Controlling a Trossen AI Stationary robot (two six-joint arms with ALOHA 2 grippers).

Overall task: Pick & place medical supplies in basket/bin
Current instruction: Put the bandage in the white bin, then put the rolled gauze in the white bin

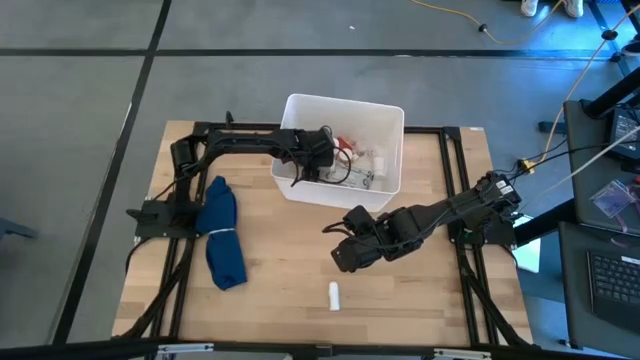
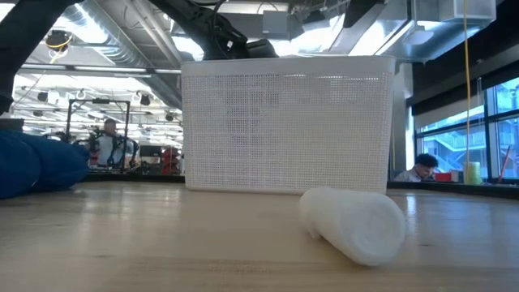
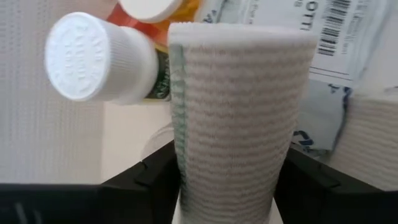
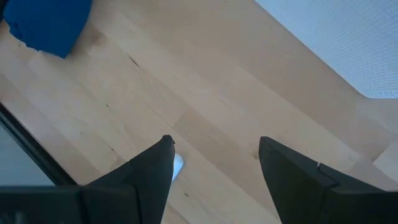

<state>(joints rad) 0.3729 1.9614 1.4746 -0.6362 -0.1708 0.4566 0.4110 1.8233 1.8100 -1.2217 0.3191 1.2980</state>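
The wooden plank table [image 1: 280,270] carries the white perforated plastic bin [image 1: 385,120] at its far middle, a crumpled dark blue cloth [image 1: 222,235] on the left and one small white ribbed roll [image 1: 335,294] lying loose near the front edge. The left gripper [image 1: 318,160] reaches over the bin, its fingers clasping a beige woven bandage roll [image 3: 239,118] beside a white-capped pill bottle [image 3: 99,59]. The right gripper [image 4: 214,158] hangs high over bare wood, fingers spread and empty.
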